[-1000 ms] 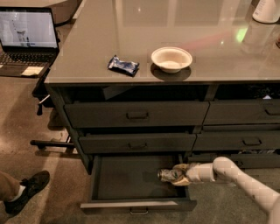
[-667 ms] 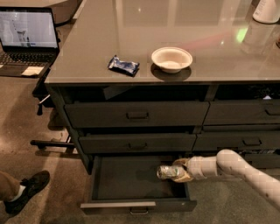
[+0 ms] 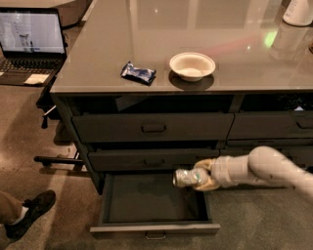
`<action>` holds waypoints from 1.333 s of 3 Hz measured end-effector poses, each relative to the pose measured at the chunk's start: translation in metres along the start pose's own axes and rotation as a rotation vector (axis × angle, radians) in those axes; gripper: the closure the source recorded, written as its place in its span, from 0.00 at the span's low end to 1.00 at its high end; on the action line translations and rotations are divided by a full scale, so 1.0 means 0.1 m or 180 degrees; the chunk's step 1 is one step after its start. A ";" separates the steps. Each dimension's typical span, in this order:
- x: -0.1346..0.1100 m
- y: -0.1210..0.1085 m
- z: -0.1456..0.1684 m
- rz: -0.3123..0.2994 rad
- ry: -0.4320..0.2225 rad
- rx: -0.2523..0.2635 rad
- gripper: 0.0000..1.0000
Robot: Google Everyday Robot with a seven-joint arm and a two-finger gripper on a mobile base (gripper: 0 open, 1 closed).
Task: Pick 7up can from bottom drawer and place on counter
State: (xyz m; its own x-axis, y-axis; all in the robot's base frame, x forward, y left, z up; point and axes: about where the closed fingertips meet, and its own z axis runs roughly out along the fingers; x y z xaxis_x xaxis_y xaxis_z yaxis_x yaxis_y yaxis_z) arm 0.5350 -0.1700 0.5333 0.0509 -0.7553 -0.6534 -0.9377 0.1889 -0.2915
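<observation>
The bottom drawer [image 3: 151,227] is pulled open and its dark inside shows nothing in it. My gripper [image 3: 199,178] reaches in from the right and is shut on the 7up can [image 3: 184,177], a silvery can with green marks held on its side above the drawer's right part, level with the middle drawer's front. The counter [image 3: 195,44] is the glossy grey-brown top above the drawers.
A white bowl [image 3: 192,65] and a dark blue snack packet [image 3: 139,72] lie on the counter near its front edge. A white container [image 3: 298,11] stands at the far right. A laptop [image 3: 30,41] sits at left. A person's shoe [image 3: 30,212] is at bottom left.
My gripper has lifted the can up out of the drawer and moved it slightly left; the arm has risen with it.
</observation>
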 end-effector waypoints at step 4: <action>-0.88 -0.83 -1.11 -0.0096 0.0327 0.0531 1.00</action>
State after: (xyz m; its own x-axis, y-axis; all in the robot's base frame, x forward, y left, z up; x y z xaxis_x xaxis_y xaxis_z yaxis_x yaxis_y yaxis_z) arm 0.5698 -0.1892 0.6927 0.0347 -0.8206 -0.5705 -0.8659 0.2603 -0.4271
